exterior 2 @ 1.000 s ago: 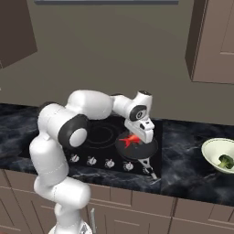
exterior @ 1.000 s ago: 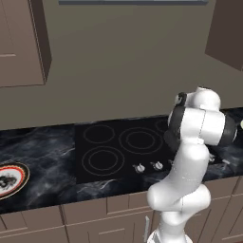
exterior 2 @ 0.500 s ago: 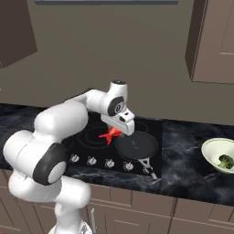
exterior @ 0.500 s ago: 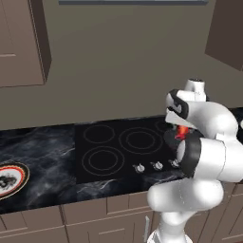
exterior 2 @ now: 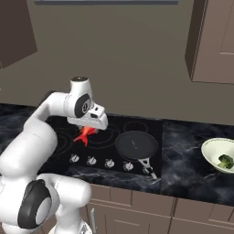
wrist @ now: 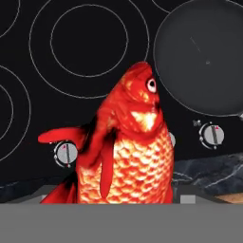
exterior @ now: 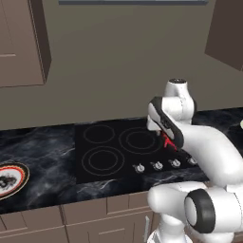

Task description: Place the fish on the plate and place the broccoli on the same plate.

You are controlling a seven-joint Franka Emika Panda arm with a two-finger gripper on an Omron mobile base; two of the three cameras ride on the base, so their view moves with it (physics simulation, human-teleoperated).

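Black frying pan [exterior 2: 136,145] on cooktop [exterior: 114,149], right side; greenish-white bowl [exterior 2: 220,154] near desk [exterior 2: 192,157] right edge.

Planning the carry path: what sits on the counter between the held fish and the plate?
In the left base view, between the fish in the gripper and the plate lie the cooktop's bare burner rings, then dark marble counter.

We see a dark marbled counter [exterior: 47,149] with a black cooktop [exterior: 107,152] set into it. A plate [exterior: 10,179] lies at its left end; a black pan [exterior 2: 136,145] sits on the cooktop, and a pale bowl [exterior 2: 215,153] rests at the right.
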